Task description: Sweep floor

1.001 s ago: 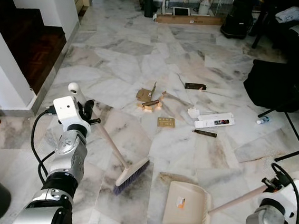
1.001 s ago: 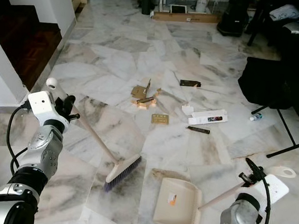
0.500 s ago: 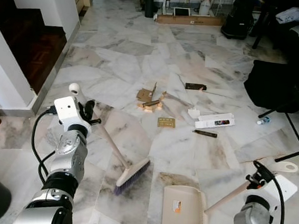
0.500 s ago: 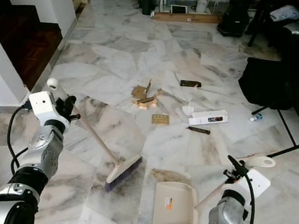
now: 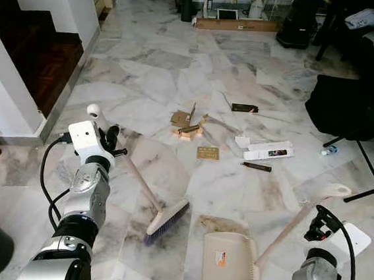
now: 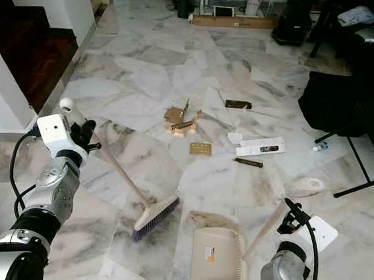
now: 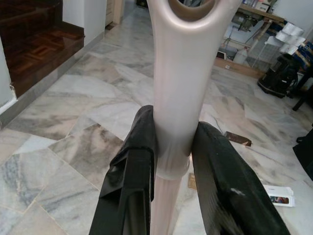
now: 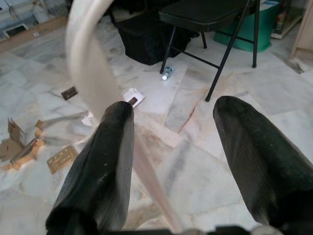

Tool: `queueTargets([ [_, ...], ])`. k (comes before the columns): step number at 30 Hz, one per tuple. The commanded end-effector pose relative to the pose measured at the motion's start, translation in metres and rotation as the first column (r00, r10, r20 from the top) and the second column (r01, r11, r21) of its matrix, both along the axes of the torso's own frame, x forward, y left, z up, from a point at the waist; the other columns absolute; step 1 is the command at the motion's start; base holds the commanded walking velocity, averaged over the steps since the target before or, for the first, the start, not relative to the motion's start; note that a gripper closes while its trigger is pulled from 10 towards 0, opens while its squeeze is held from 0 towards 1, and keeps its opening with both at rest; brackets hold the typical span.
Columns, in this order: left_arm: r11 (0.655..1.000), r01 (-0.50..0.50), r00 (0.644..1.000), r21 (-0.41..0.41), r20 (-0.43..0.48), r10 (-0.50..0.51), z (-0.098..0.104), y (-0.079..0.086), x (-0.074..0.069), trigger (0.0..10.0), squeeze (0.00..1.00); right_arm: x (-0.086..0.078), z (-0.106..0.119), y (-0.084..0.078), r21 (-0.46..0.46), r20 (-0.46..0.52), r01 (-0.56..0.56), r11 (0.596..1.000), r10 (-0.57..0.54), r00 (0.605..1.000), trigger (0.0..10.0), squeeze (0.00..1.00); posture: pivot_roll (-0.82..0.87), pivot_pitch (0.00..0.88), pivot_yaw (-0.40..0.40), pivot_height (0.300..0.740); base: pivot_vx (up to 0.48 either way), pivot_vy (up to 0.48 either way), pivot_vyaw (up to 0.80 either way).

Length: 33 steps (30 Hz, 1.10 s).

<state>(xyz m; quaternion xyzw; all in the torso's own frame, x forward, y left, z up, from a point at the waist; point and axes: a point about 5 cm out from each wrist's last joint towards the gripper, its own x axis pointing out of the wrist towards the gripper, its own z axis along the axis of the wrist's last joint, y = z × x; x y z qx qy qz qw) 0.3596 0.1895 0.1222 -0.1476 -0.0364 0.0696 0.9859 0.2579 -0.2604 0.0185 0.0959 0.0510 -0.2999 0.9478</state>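
Left gripper [image 7: 171, 161] clamped on broom [image 5: 166, 219] handle, bristles grounded short of litter [image 5: 207, 152]; right gripper [image 8: 171, 147] fingers apart, dustpan [image 5: 228, 263] handle loose alongside, pan flat beside brush, ready for catch

Left arm: raised at 9 o'clock, forearm upright.
Left gripper [image 7: 171, 161]: fingers clamped on a handle.
Right arm: low at 5 o'clock.
Right gripper [image 8: 181, 147]: fingers spread apart.

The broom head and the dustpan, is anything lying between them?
No. Between the broom head and the dustpan is bare marble floor, seen in both eye views.
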Motion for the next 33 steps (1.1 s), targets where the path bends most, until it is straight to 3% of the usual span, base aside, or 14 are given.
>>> queueTargets([
  [1,1.0,0.013,0.997,-0.003,0.07,-0.013,0.019,-0.003,0.007,10.0,0.0,0.002,-0.006,0.008,-0.002,-0.049,-0.076,0.997,0.075,0.996,10.0,0.0,-0.06,0.018,0.035,0.74,0.0,0.0,0.0],
  [2,1.0,0.015,0.997,-0.003,0.07,-0.015,0.019,-0.004,0.007,10.0,0.0,0.001,-0.009,0.014,-0.013,-0.073,-0.13,0.991,0.129,0.989,10.0,0.0,-0.06,0.015,0.034,0.74,0.0,0.0,0.0],
  [6,1.0,0.019,0.998,-0.001,0.067,-0.019,0.018,-0.004,0.006,10.0,0.0,-0.003,-0.016,0.021,-0.017,-0.122,-0.176,0.984,0.172,0.978,10.0,0.0,-0.06,0.006,0.031,0.74,0.0,0.0,0.0],
  [9,1.0,0.021,0.998,0.002,0.064,-0.021,0.017,-0.004,0.006,10.0,0.0,-0.009,-0.028,0.027,0.006,-0.209,-0.215,0.976,0.212,0.955,10.0,0.0,-0.06,0.005,0.03,0.74,0.0,0.0,0.0],
  [13,1.0,0.025,0.998,0.009,0.058,-0.025,0.017,-0.004,0.007,10.0,0.0,-0.02,-0.046,0.049,0.063,-0.322,-0.377,0.924,0.376,0.869,10.0,0.0,-0.06,0.008,0.032,0.74,0.0,0.0,0.0],
  [14,0.999,0.038,0.998,0.026,0.048,-0.039,0.017,-0.006,0.007,10.0,0.0,-0.021,-0.047,0.056,0.07,-0.318,-0.428,0.901,0.427,0.846,10.0,0.0,-0.06,0.015,0.033,0.74,0.0,0.0,0.0],
  [20,0.987,0.113,0.993,0.118,0.021,-0.116,0.019,-0.019,0.009,10.0,0.0,-0.009,-0.031,0.063,0.063,-0.196,-0.507,0.859,0.509,0.838,10.0,0.0,-0.06,0.028,0.037,0.74,0.0,0.0,0.0],
  [27,0.949,0.285,0.958,0.137,0.001,-0.287,0.037,-0.046,0.01,10.0,0.0,0.009,-0.015,0.059,-0.03,-0.208,-0.606,0.795,0.588,0.782,10.0,0.0,-0.05,0.038,0.04,0.74,0.0,0.0,0.0],
  [30,0.919,0.376,0.925,0.118,0.007,-0.379,0.054,-0.06,0.009,10.0,0.0,0.019,-0.003,0.063,-0.018,-0.16,-0.683,0.731,0.672,0.723,10.0,0.0,-0.04,0.041,0.041,0.74,0.0,0.0,0.0],
  [31,0.919,0.376,0.925,0.118,0.007,-0.379,0.054,-0.06,0.009,10.0,0.0,0.019,-0.003,0.063,-0.018,-0.16,-0.683,0.731,0.672,0.723,10.0,0.0,-0.04,0.041,0.041,0.74,0.0,0.0,0.0],
  [33,0.908,0.407,0.912,0.104,0.008,-0.41,0.059,-0.065,0.009,10.0,0.0,0.021,-0.001,0.068,-0.02,-0.154,-0.742,0.67,0.731,0.665,10.0,0.0,-0.04,0.042,0.042,0.74,0.0,0.0,0.0],
])
